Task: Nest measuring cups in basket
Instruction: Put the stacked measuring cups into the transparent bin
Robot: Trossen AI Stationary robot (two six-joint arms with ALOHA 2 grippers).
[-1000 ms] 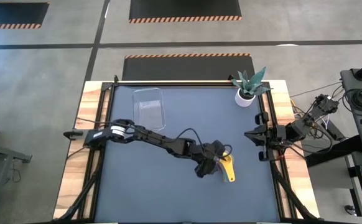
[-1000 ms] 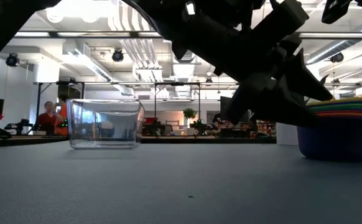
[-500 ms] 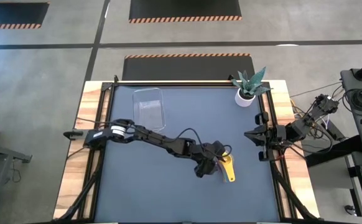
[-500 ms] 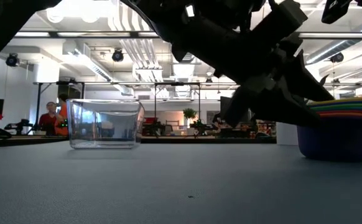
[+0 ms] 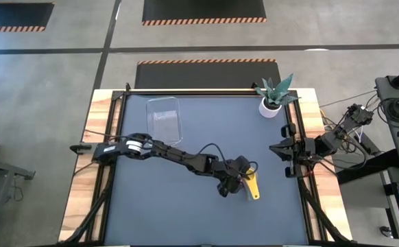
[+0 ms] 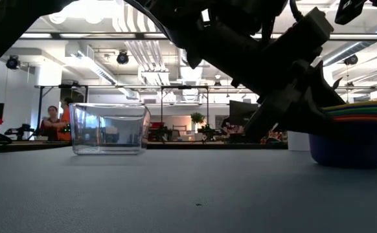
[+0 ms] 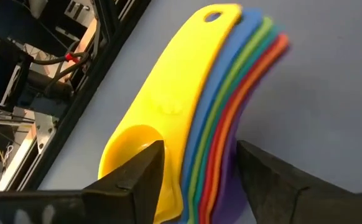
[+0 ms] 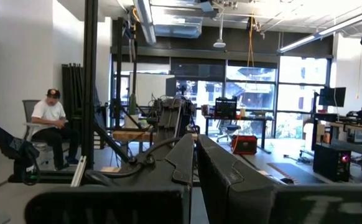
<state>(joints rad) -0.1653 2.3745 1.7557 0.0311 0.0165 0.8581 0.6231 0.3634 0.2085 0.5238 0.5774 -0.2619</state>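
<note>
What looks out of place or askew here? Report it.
Nothing is spilled or damaged. The measuring cups sit nested yellow on top, but their handles fan out unevenly, and the stack stands on the mat far from the empty clear basket. The left hand straddles the stack.

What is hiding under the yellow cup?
Under the yellow cup the blue, green, orange, red and purple cups are nested; only their handle edges and the purple cup's bowl show. The other bowls are covered, and I can also spot a teal one.
</note>
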